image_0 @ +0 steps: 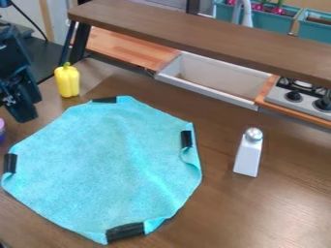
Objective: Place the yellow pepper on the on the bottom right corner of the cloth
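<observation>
Yellow pepper (67,81), upright, near gripper (24,114), apart

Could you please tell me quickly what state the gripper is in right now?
Gripper: I cannot tell whether it is open or closed; the yellow pepper stands apart from it.

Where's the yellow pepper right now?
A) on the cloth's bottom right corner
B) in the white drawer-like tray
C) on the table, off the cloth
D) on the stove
C: the pepper stands on brown tabletop, beyond the cloth's upper edge.
</observation>
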Controlling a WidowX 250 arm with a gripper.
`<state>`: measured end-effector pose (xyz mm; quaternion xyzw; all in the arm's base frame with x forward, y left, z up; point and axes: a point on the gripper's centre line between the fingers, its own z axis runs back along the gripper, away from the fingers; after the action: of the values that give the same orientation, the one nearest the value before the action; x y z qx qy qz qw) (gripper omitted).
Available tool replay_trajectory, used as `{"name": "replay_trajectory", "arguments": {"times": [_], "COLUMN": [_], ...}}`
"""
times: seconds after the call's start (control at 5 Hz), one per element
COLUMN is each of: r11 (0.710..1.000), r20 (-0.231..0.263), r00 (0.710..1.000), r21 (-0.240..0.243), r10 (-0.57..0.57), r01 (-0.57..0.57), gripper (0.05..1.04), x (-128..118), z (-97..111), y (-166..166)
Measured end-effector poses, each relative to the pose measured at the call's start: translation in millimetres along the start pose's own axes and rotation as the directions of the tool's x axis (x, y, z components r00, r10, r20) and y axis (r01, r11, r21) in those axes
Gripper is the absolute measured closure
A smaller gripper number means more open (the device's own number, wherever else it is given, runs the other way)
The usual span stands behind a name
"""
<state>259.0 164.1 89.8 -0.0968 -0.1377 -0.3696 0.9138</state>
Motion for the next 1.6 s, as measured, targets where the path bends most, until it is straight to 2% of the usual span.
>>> {"name": "replay_trajectory", "arguments": {"times": [0.2,0.4,0.6,0.8,1.0,1.2,1.6], "r11": [1.0,0.998,0.992,0.971,0.947,0.928,0.904], "r20": [-0.001,0.001,0.01,0.001,-0.027,-0.021,-0.038], "r00": [1.0,0.999,0.997,0.993,0.989,0.983,0.967], "r21": [-0.023,0.032,0.101,0.21,0.293,0.334,0.365], "r10": [0.016,0.049,0.079,0.114,0.148,0.183,0.253], "r01": [-0.016,-0.049,-0.08,-0.112,-0.134,-0.166,-0.222], "gripper": [0.084,0.084,0.084,0.083,0.083,0.083,0.083], "x": [-3,-2,1,6,11,20,35], "z": [-8,-15,-10,-7,-4,-2,-8], "y": [1,18,36,61,83,105,144]}}
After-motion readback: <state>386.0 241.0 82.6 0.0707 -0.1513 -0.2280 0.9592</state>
